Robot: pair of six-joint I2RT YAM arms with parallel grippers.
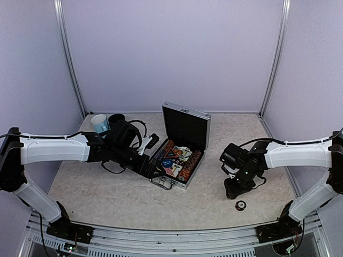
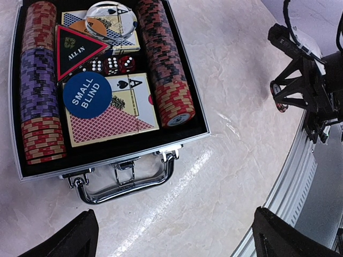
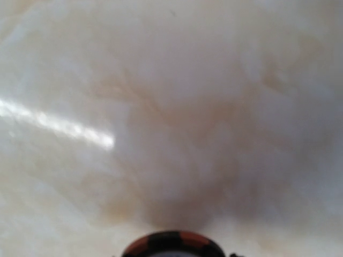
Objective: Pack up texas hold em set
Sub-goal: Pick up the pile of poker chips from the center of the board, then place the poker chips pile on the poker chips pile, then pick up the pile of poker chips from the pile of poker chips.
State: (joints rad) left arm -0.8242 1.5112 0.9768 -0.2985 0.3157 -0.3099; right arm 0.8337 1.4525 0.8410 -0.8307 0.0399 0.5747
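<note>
While left pincer gapes empty, case handle faces near edge of table, chip rows running likewise; right pincer state unclear.

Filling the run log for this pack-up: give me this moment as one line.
case open, lid up | left gripper open, empty, near handle | right gripper low by loose chip, grip unclear

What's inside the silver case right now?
Two chip rows flank two card decks, three red dice, an ALL IN triangle, a blue SMALL BLIND button and a clear round button. The buttons and triangle cover parts of both decks; anything beneath is hidden.
</note>
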